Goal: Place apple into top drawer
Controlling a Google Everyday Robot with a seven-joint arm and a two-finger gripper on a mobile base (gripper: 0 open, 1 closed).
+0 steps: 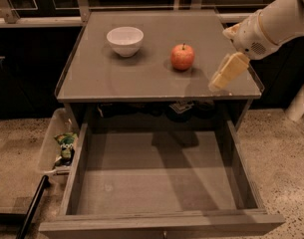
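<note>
Camera view, the only one:

- Apple [182, 57] sits upright on the desk [141, 78], right of centre, stem up. It is well apart from the white bowl [125, 40], so there is free room all round it for a grasp.
- Top drawer [156, 176] stands wide open below the desk's front edge, with its flat bottom bare. It looks staged as the drop target, reachable straight down once the apple clears the edge.
- Clear bin [52, 143] of packets [66, 146] sits on the floor just beside the drawer's left wall, out of the transfer path.
- Pincer [227, 72] hangs over the desk's right front corner, near the apple but apart from it, on its right. It has hold of nothing. It is fully open.
- Arm [271, 24] enters from the upper right and the wrist tips the pincer down and leftward, toward the desk.
- My read: pre-grasp, nothing of the task done yet. The next move calls for a shift left and back to get over the apple.
</note>
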